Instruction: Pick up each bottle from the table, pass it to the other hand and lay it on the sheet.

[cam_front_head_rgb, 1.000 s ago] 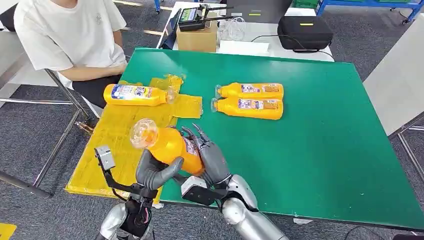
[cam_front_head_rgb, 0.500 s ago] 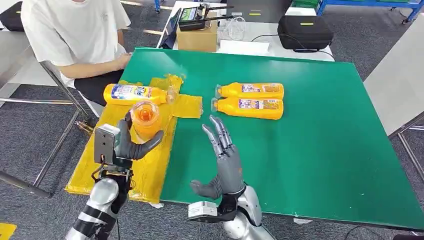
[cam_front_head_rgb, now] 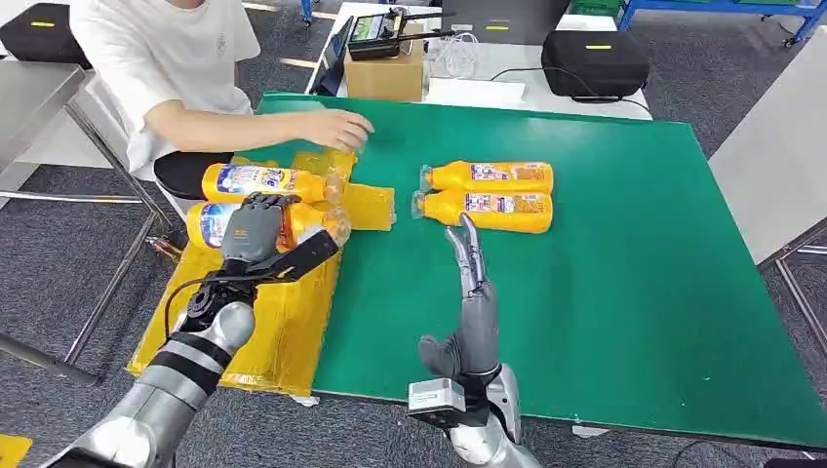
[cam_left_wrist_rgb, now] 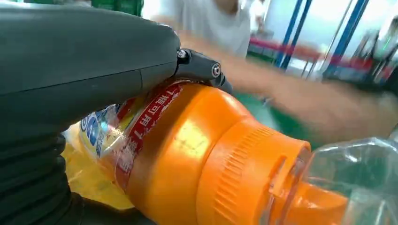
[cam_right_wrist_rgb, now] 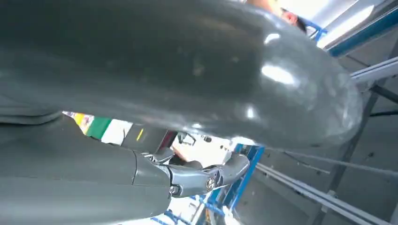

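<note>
Over the yellow sheet (cam_front_head_rgb: 293, 322), left hand (cam_front_head_rgb: 255, 226) grips a bottle (cam_front_head_rgb: 304, 222), well above it; release early and it may roll into the laid bottle (cam_front_head_rgb: 263, 182). Right hand (cam_front_head_rgb: 475, 292) spread, empty.

three orange bottles lying flat – one (cam_front_head_rgb: 263, 184) (cam_front_head_rgb: 312, 222) on yellow sheet (cam_front_head_rgb: 283, 322), two (cam_front_head_rgb: 490, 176) (cam_front_head_rgb: 488, 211) on table (cam_front_head_rgb: 634, 283)

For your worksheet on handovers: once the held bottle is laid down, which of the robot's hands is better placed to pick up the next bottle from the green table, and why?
The right hand: its fingers are spread, holding nothing, though still high above the table. The left hand grips a bottle over the yellow sheet.
</note>
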